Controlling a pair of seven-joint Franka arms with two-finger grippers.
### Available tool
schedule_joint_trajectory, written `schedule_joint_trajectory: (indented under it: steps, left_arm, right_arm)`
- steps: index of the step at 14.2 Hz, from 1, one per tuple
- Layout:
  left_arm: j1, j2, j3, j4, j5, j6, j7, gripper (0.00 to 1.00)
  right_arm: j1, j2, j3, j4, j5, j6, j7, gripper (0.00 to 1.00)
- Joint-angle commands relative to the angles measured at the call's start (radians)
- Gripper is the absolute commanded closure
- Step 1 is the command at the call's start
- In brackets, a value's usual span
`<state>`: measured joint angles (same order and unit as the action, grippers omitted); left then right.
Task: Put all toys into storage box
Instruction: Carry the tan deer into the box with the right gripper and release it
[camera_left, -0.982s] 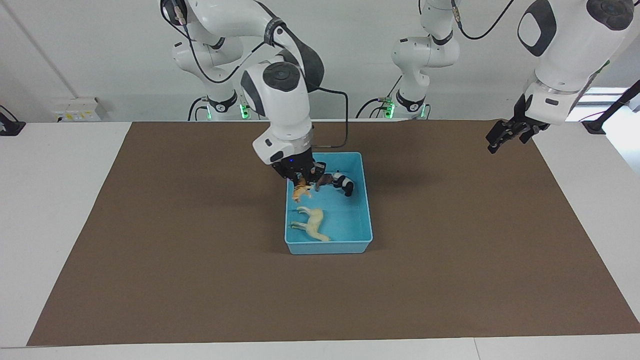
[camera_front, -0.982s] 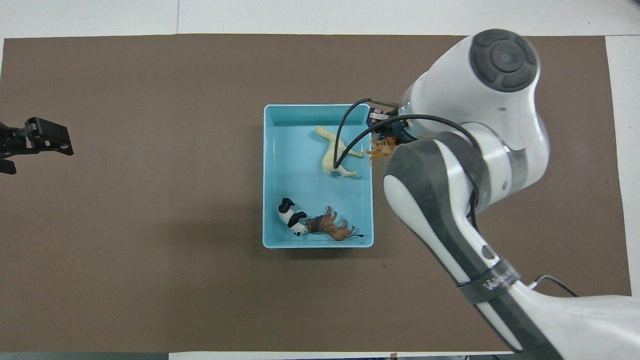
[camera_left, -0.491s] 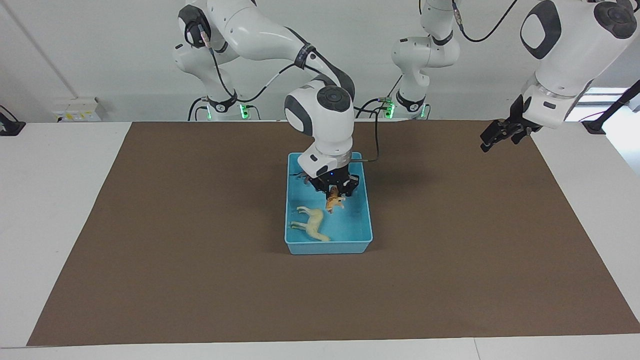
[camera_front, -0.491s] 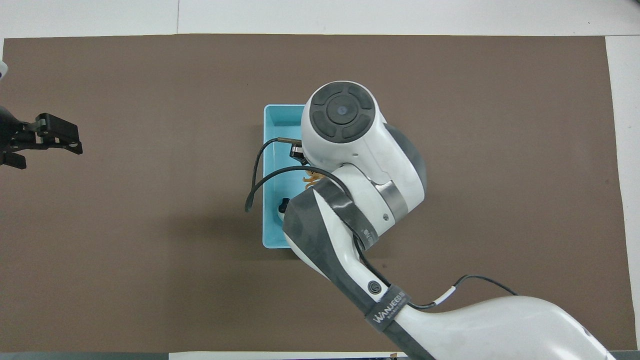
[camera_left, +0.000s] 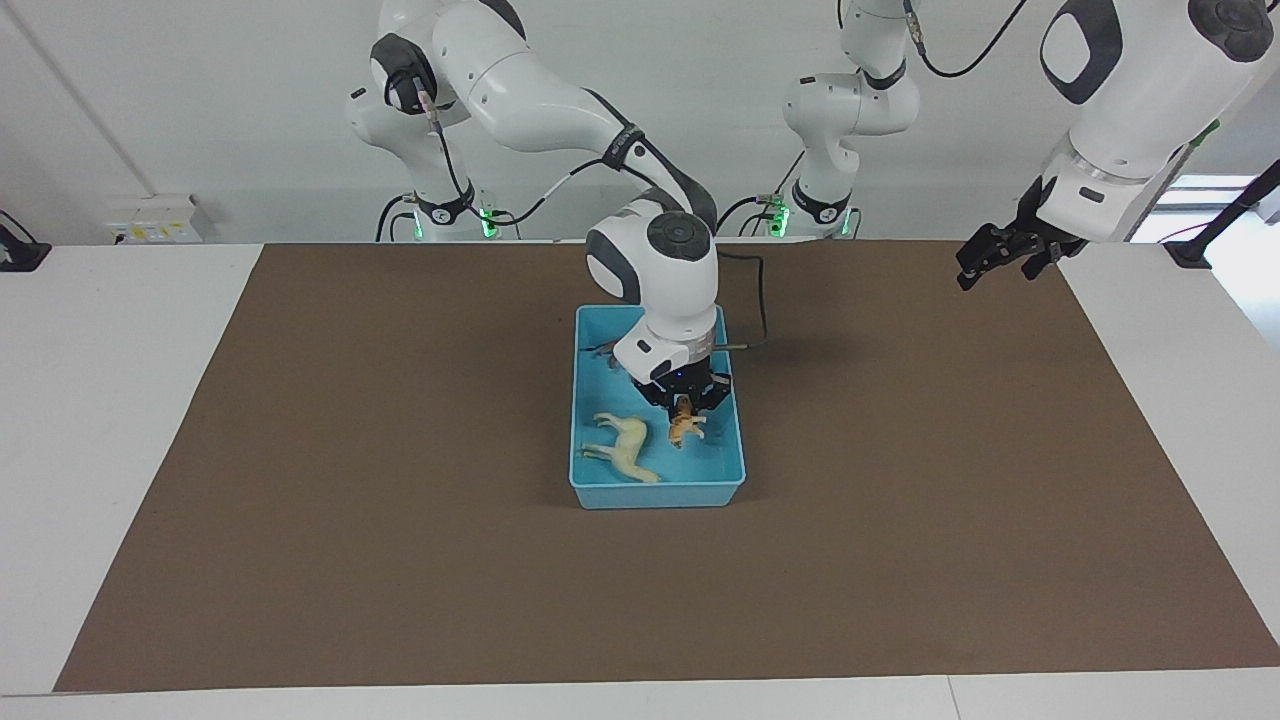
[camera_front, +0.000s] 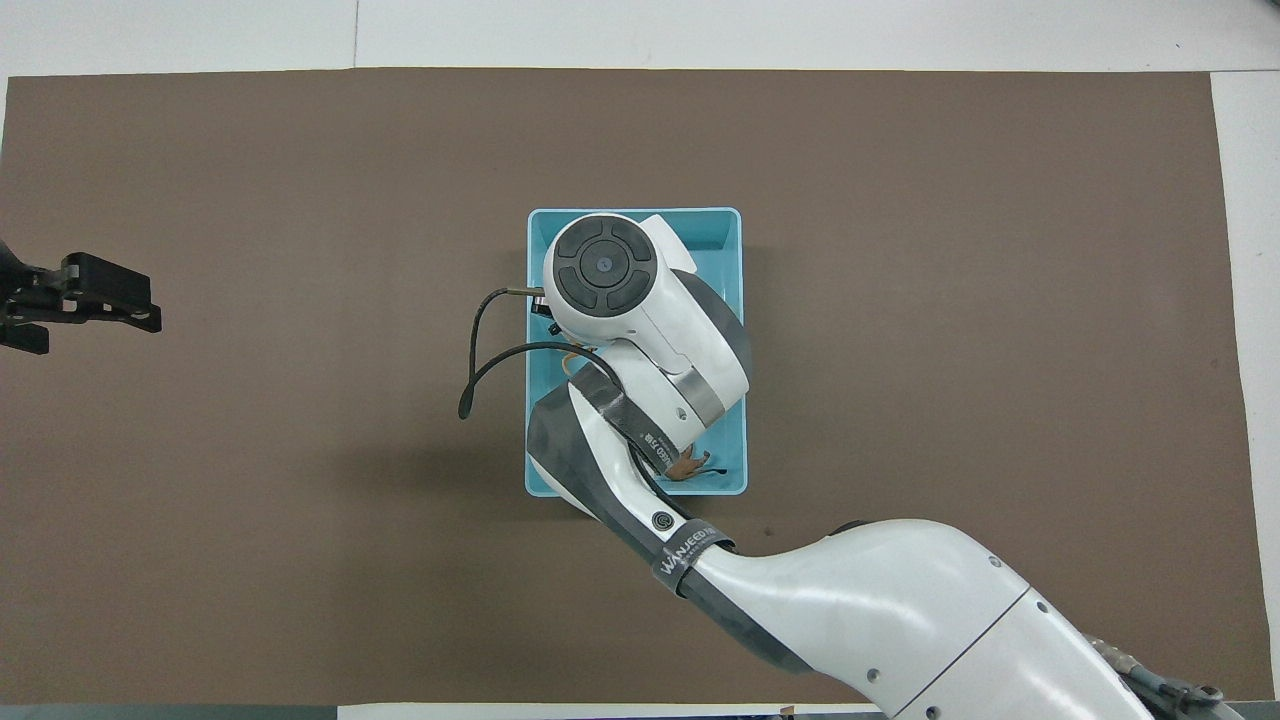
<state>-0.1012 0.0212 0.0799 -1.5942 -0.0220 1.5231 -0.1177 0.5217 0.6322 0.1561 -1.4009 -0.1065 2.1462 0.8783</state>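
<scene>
The light blue storage box (camera_left: 655, 494) stands in the middle of the brown mat; its rim also shows in the overhead view (camera_front: 716, 213). My right gripper (camera_left: 684, 404) is shut on the orange tiger (camera_left: 685, 425) and holds it low inside the box, beside the cream horse (camera_left: 622, 450) that lies on the box floor. The arm hides the panda in both views. Only the brown lion's hind end (camera_front: 691, 466) shows, in the box corner nearest the robots. My left gripper (camera_left: 990, 262) waits in the air over the mat's edge at the left arm's end (camera_front: 100, 300).
The brown mat (camera_left: 400, 520) covers most of the white table (camera_left: 100, 400). The right arm's forearm and wrist hang over the box and cover most of it from above. A black cable (camera_front: 480, 360) loops off the wrist past the box wall.
My right gripper carried the tiger from the box's rim at the right arm's end to over the box's inside and lowered it. My left gripper barely moved.
</scene>
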Motion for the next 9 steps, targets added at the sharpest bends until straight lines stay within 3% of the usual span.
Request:
schedule_joint_trajectory:
  steps: [1,2,4,6,9]
  left_arm:
    - [-0.044,-0.014,0.05,-0.023,-0.01,0.057,0.035,0.0]
    - [-0.054,-0.012,0.053,-0.023,-0.012,0.061,0.039,0.0]
    - [0.009,-0.014,0.012,-0.021,-0.013,0.061,0.067,0.0]
    - [0.044,0.006,-0.026,0.016,-0.007,0.065,0.076,0.0]
    - [0.049,0.013,-0.026,0.022,-0.001,0.029,0.085,0.0]
  right_arm:
    - [-0.006,0.032,0.0,0.033,-0.03,0.023,0.008,1.0]
    - [-0.008,0.034,0.0,0.033,-0.03,0.024,0.005,0.98]
    - [-0.008,0.037,0.0,0.031,-0.032,0.063,0.004,0.8]
    - [-0.015,0.038,0.0,0.031,-0.041,0.067,0.001,0.55]
    - [-0.015,0.04,0.0,0.033,-0.056,0.06,-0.016,0.08]
